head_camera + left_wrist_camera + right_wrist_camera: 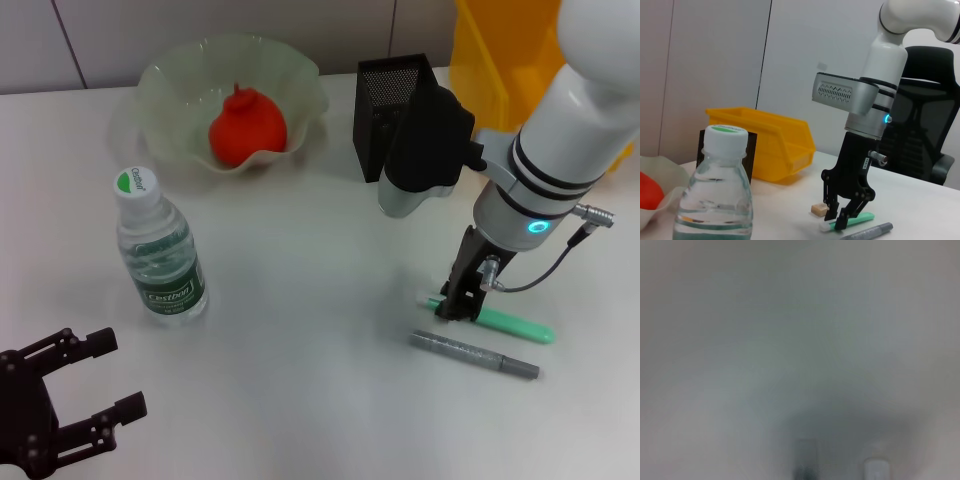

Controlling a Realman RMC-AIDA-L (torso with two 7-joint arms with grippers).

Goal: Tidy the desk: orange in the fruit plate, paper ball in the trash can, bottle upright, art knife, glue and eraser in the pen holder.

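The orange (247, 128) lies in the fruit plate (170, 85), and the bottle (160, 250) stands upright in front of them. My right gripper (455, 305) is down at the table with its fingers (830, 210) closing on the white-tipped end of a green stick (515, 325). A grey stick (475, 354) lies just in front of it; I cannot tell which is the glue and which the art knife. The beige eraser (818, 209) sits beside the right gripper (837, 220). Behind stand the pen holder (372, 95) and the trash can (500, 50). No paper ball is in view. My left gripper (112, 375) rests open.
The right arm's grey wrist housing (425, 150) hangs in front of the pen holder. In the left wrist view the bottle (715, 200) fills the near side, with the yellow bin (770, 145) behind it. A black office chair (925, 130) stands beyond the table.
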